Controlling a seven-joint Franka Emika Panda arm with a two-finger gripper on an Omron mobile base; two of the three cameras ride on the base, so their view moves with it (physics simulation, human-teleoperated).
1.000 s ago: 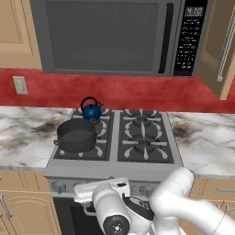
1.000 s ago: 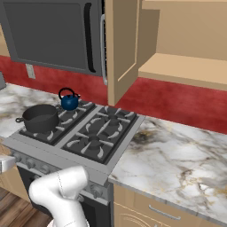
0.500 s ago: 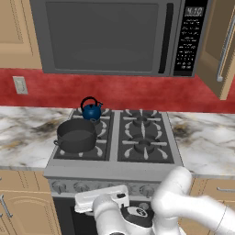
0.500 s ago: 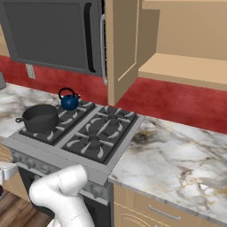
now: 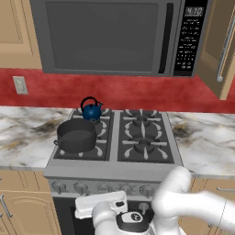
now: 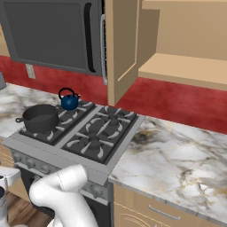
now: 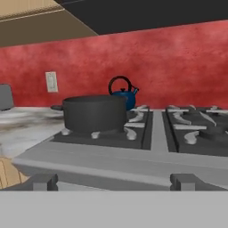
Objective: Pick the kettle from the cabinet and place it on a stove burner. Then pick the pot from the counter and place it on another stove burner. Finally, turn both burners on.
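Claw: the two-finger gripper (image 5: 102,204) hangs in front of the range, above its knob row, jaws spread wide and holding nothing; its two dark tips (image 7: 39,181) rise level with the range's front edge.
Knobs: the row of grey front knobs (image 5: 82,187) sits below and beyond the claw.
Pot: the squat round dark grey-black pot (image 7: 94,113) with side loop handles stands on the front left burner, the nearest thing beyond the claw, above it and a little to its left; also seen at (image 5: 76,135) and (image 6: 41,118).
Kettle: the small glossy blue kettle (image 7: 124,96) with a black arched handle sits on the rear left burner straight behind the pot, partly hidden by it from the hand; also at (image 5: 92,109) and (image 6: 69,100).
Right burners: the two black star-shaped iron grates (image 5: 143,136) beyond the claw to its right are bare.
Counter: the white-grey veined marble worktop (image 6: 177,155) runs off to both sides of the grey steel range (image 6: 53,153).
Cabinet: the light tan wood wall cabinet (image 6: 177,66), far up and right of the claw, stands with its door swung out.
Microwave: a dark grey microwave (image 5: 114,36) hangs high above the burners.
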